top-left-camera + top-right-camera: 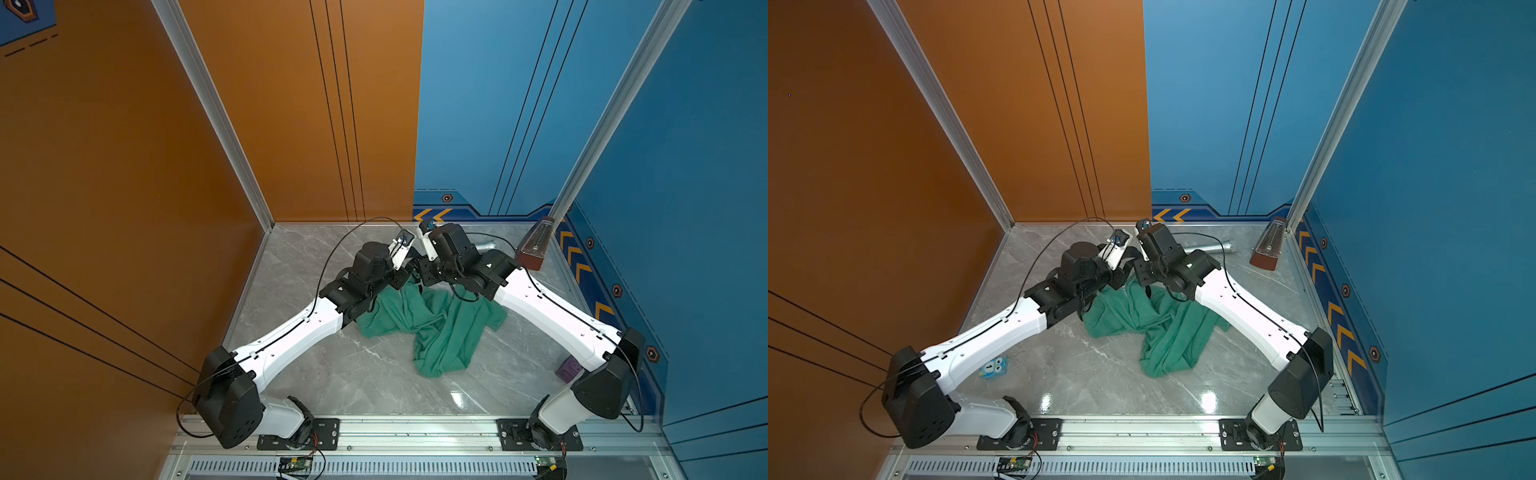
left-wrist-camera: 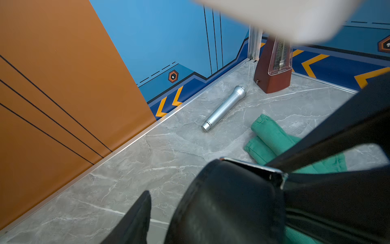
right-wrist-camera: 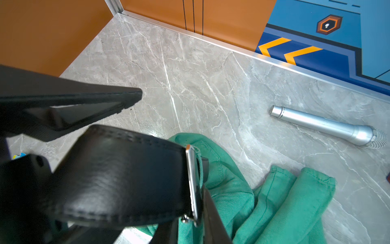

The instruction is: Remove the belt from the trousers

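**Top views: both arms meet over the heaped trousers**

- **Left: left jaws.** They sit over the far middle of the surface (image 1: 374, 382) and are spread. In the left wrist view one finger (image 2: 139, 213) stands clear of the strap, with bare marble showing between.
- **Centre: belt (image 3: 126, 179).** A black strap with stitched edges, arched in a raised loop between the two arms. Its silvery buckle (image 3: 193, 186) lies against the green waistband. The rest of its run is hidden in the cloth.
- **Centre: trousers (image 1: 436, 328).** Teal and crumpled on the surface between the arms, with the waist end rising toward the jaws.
- **Right: right jaws.** Nearly together beside the buckle, apparently pinching the belt there.
- **Handling.** The strap is probably light and springy, and smooth enough to slip. The buckle is rigid, so just behind it is the surest hold. The cloth is soft and will likely drag along unless pinned.
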Motion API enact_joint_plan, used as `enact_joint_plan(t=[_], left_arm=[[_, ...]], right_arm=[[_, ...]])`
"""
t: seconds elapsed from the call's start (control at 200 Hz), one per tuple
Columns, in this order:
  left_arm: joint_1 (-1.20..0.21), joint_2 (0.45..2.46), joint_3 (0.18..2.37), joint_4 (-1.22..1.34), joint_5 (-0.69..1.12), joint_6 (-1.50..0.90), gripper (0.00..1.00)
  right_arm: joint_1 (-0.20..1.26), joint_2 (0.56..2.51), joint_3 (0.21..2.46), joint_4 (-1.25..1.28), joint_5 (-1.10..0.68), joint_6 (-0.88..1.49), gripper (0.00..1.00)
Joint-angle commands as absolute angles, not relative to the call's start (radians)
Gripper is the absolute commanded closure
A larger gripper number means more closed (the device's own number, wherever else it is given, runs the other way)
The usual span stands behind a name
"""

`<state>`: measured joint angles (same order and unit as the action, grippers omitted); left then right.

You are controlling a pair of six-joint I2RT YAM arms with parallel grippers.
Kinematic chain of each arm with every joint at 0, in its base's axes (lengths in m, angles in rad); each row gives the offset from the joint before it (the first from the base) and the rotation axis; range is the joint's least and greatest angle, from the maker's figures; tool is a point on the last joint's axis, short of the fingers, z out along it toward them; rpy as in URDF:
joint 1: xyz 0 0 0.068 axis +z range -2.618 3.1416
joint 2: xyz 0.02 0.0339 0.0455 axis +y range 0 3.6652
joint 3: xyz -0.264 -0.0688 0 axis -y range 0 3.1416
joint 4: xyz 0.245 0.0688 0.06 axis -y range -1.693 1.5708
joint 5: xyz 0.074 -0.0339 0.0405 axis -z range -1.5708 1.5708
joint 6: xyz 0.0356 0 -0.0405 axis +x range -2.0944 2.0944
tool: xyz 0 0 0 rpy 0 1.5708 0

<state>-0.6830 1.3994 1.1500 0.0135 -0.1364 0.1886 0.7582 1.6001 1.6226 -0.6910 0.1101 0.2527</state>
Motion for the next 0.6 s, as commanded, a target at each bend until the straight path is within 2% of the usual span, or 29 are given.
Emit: enact_joint_plan(t=[0.0, 0.085, 0.115, 0.165, 0.215, 0.275, 0.425, 0.596], left_arm=[[-0.72, 1.427, 1.217, 0.048, -0.152, 0.236, 0.54], [-0.733, 1.435, 1.231, 0.048, -0.153, 0.225, 0.9], [-0.735, 1.432, 1.231, 0.048, -0.153, 0.217, 1.0], [-0.734, 1.423, 1.232, 0.048, -0.149, 0.199, 1.0], [-0.734, 1.411, 1.23, 0.048, -0.144, 0.18, 1.0], [-0.729, 1.397, 1.23, 0.048, -0.136, 0.158, 1.0], [-0.712, 1.369, 1.24, 0.032, -0.096, 0.111, 1.0], [-0.708, 1.372, 1.28, -0.024, -0.082, 0.095, 1.0]], right_arm=[[0.77, 1.624, 1.665, -0.761, 0.067, 0.275, 1.0], [0.769, 1.622, 1.677, -0.776, 0.059, 0.275, 1.0], [0.768, 1.617, 1.675, -0.778, 0.058, 0.277, 0.94], [0.763, 1.6, 1.672, -0.778, 0.053, 0.279, 0.79], [0.755, 1.577, 1.664, -0.777, 0.045, 0.282, 0.58], [0.745, 1.547, 1.655, -0.776, 0.028, 0.286, 0.45], [0.709, 1.486, 1.646, -0.767, -0.057, 0.289, 0.39], [0.709, 1.471, 1.659, -0.768, -0.027, 0.278, 0.38]])
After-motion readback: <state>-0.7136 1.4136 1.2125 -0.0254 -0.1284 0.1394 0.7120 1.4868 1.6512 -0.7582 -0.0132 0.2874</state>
